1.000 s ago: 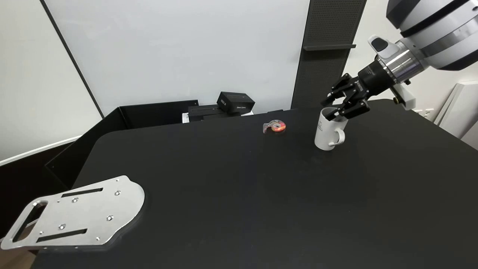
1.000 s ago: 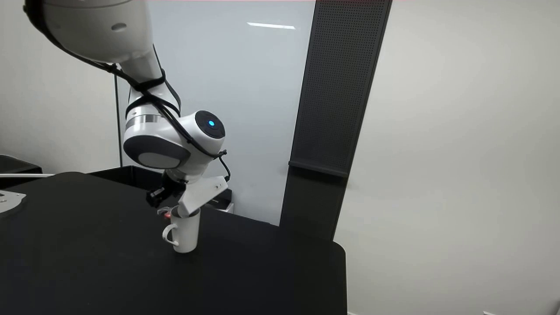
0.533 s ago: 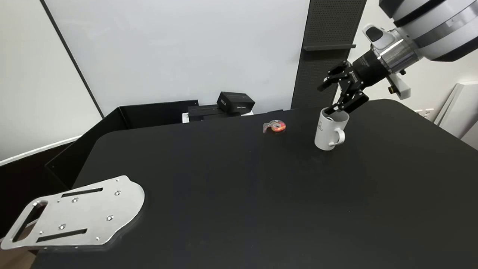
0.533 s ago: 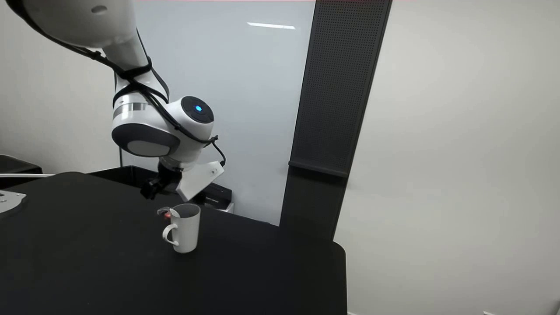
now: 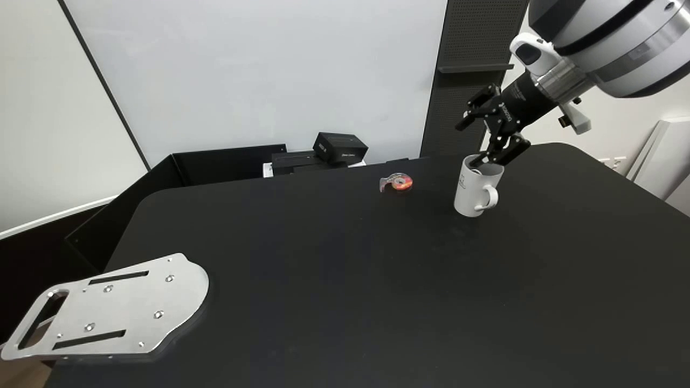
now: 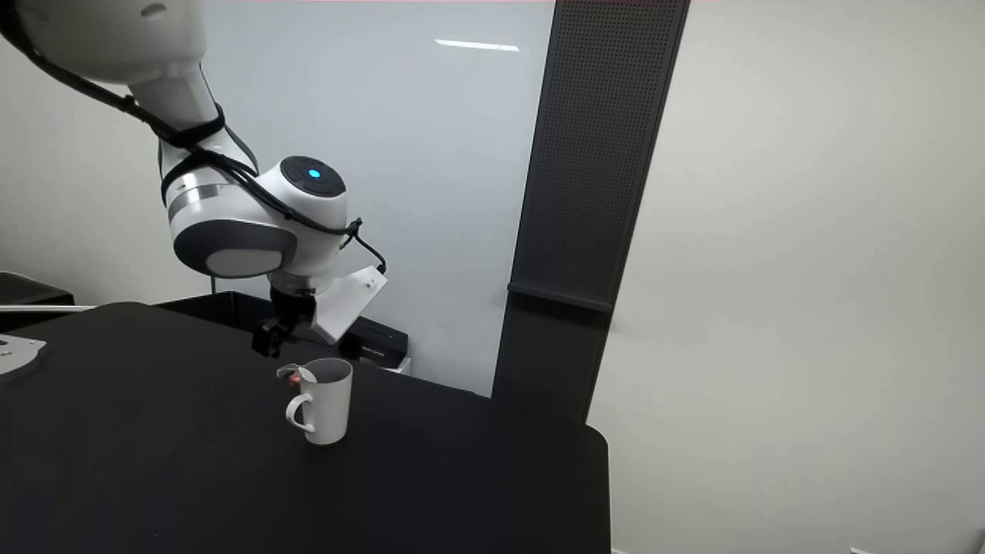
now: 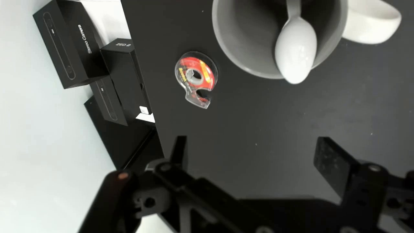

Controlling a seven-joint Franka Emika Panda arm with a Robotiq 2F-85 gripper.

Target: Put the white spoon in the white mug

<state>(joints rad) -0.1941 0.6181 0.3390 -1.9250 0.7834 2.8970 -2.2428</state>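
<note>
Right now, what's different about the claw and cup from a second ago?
The gripper has opened wider and shifted up slightly. It probably let go of the white spoon, which rests in the white mug, bowl end at the rim; its earlier grip is unclear. The white mug and tape dispenser stayed put.

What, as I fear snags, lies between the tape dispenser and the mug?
The wrist view shows only black tabletop between the tape dispenser and the white mug.
</note>
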